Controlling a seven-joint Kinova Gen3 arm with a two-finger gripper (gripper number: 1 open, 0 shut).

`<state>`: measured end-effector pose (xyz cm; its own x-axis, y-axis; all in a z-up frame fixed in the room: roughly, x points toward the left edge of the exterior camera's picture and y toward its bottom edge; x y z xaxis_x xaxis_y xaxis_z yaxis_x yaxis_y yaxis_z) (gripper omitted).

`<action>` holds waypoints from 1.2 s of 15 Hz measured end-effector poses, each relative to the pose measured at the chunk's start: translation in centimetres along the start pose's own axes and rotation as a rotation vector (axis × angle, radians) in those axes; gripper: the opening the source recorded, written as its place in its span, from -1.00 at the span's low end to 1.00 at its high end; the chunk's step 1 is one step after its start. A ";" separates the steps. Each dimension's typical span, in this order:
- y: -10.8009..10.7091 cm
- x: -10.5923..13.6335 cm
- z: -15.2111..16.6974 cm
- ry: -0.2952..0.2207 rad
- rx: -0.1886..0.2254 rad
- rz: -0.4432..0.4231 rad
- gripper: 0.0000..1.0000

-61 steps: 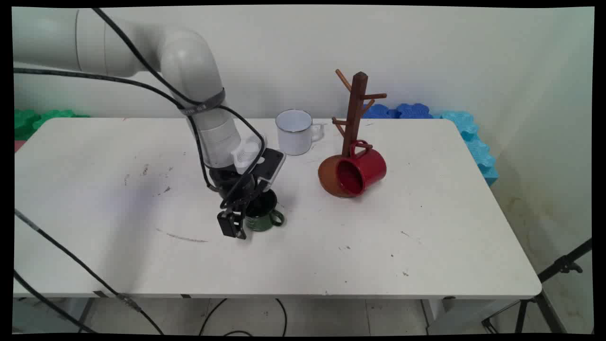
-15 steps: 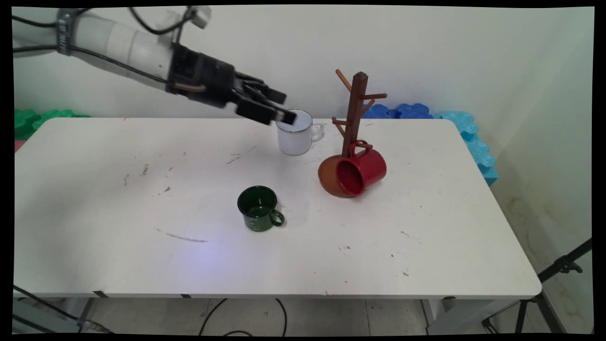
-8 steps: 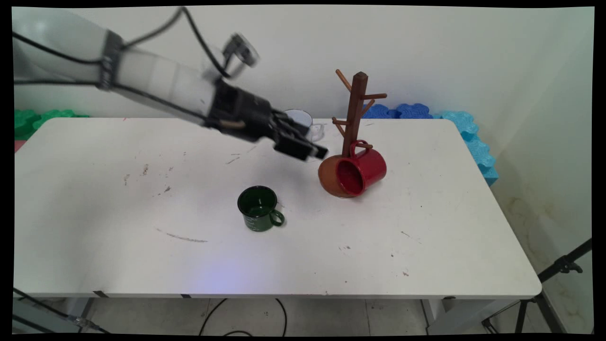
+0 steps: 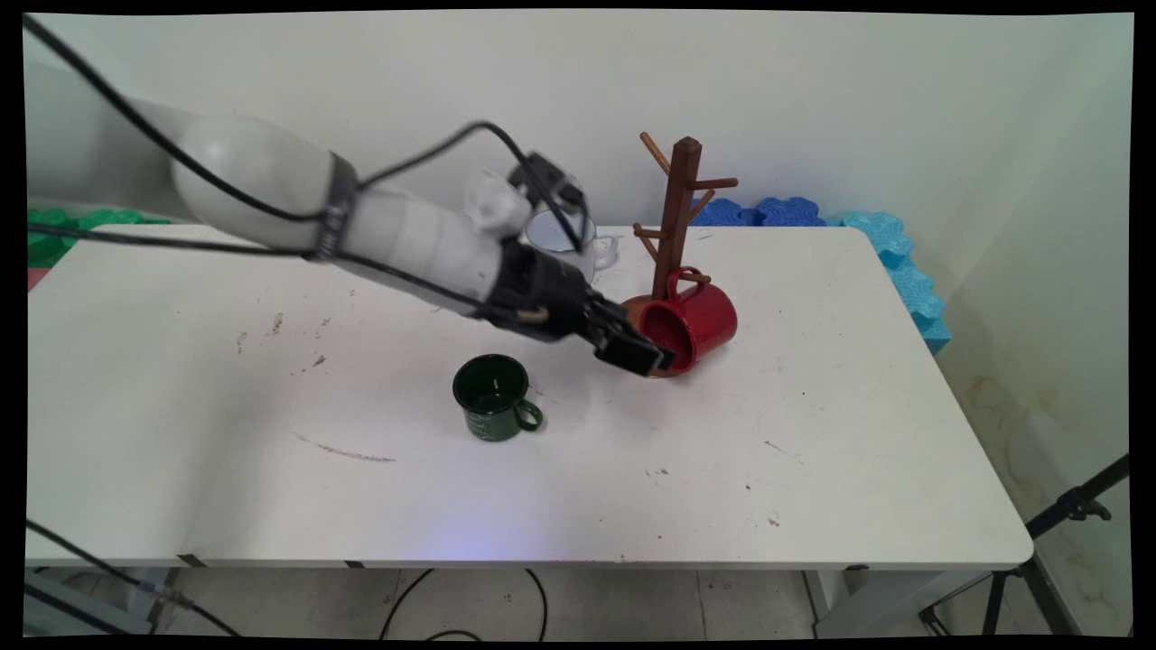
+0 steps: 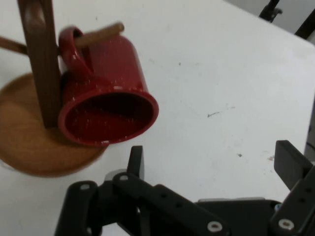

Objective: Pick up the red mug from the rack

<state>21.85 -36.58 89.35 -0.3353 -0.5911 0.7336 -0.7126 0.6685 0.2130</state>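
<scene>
We are hovering our gripper (image 5: 211, 162) — fingers spread wide, holding nothing — just beside the red mug (image 4: 691, 320) hanging on the wooden mug tree (image 4: 679, 208); green mug (image 4: 492, 397) sitting mid-table.

A: The red mug (image 5: 106, 93) looks like glossy enamel, flecked with pale specks. The mug tree (image 5: 39, 64)?

B: Brown wood, smooth, faint sheen on its base. The end effector (image 5: 211, 167) is matt black plastic; the bench (image 4: 813, 433) is smooth white, scuffed with dark marks.
</scene>
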 end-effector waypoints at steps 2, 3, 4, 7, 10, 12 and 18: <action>0.6 -0.3 1.3 -0.012 0.015 -0.016 1.00; 0.9 -0.5 2.2 -0.016 0.027 -0.027 1.00; 1.2 -0.6 3.0 -0.017 0.038 -0.038 1.00; 1.7 -0.6 4.8 -0.008 0.069 -0.065 1.00; 2.0 -0.6 6.8 0.019 0.098 -0.098 1.00; 2.1 -0.6 7.8 0.034 0.107 -0.111 1.00; 2.0 -1.1 10.4 0.071 0.127 -0.131 1.00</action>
<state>14.41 -39.28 82.28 -0.1934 -0.6328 0.7498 -0.8210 0.5227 0.2294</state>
